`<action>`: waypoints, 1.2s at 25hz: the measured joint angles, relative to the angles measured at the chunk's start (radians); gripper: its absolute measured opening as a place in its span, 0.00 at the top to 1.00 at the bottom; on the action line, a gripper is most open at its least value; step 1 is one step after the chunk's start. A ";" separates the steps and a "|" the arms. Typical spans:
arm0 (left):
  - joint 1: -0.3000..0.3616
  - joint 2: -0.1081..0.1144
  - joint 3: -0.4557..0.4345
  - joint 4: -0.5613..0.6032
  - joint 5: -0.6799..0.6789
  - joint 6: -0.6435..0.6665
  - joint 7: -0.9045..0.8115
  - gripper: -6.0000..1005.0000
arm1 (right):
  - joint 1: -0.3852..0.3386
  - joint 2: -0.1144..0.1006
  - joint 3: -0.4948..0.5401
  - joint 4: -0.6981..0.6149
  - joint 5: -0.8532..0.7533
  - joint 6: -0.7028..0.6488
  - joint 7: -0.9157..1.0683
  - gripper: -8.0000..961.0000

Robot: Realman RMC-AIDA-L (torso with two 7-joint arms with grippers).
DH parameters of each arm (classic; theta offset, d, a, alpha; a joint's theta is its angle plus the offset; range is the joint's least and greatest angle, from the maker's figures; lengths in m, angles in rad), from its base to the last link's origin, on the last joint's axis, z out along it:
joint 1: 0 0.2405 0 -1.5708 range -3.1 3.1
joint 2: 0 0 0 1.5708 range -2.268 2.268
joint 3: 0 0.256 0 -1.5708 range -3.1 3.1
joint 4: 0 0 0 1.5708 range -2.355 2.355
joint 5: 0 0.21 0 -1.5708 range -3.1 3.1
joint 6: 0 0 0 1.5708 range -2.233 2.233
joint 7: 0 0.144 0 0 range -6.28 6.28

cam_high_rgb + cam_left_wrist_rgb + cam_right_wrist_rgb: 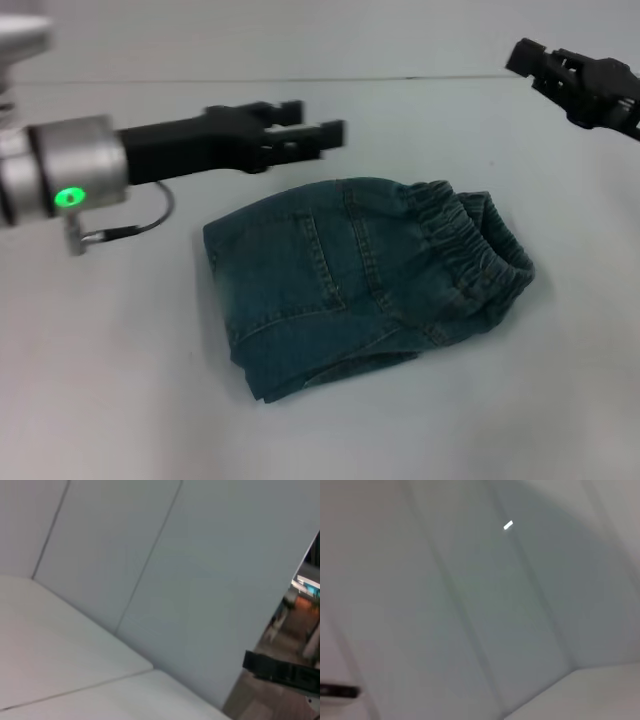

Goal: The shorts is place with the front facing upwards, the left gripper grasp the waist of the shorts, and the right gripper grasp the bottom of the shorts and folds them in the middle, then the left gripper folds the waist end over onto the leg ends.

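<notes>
The shorts [340,285] lie folded into a compact bundle in the middle of the table, back pocket side up. The waist [472,250], a puckered elastic band, sits at the bundle's right end on top of a lower denim layer. I cannot make out the leg ends in the folds. My left gripper [322,120] hovers above and behind the bundle's far left part, open, nothing between its fingers. My right gripper [525,58] is raised at the far right, well clear of the cloth. Neither wrist view shows the shorts.
The pale table [120,400] stretches all around the bundle. Grey wall panels [150,555] stand behind it. A dark bar [280,672] shows at the edge of the left wrist view, and a small dark shape [340,691] in the right wrist view.
</notes>
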 joint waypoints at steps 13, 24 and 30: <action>0.182 0.049 -0.273 0.113 0.136 0.444 0.111 0.17 | -0.096 -0.118 -0.393 -0.302 -0.100 -0.309 0.245 0.57; 0.222 0.031 -0.291 0.203 0.292 0.462 0.107 0.17 | -0.094 -0.110 -0.389 -0.295 -0.254 -0.288 0.261 0.07; 0.214 0.030 -0.289 0.209 0.336 0.460 0.100 0.18 | -0.096 -0.104 -0.388 -0.296 -0.255 -0.275 0.261 0.04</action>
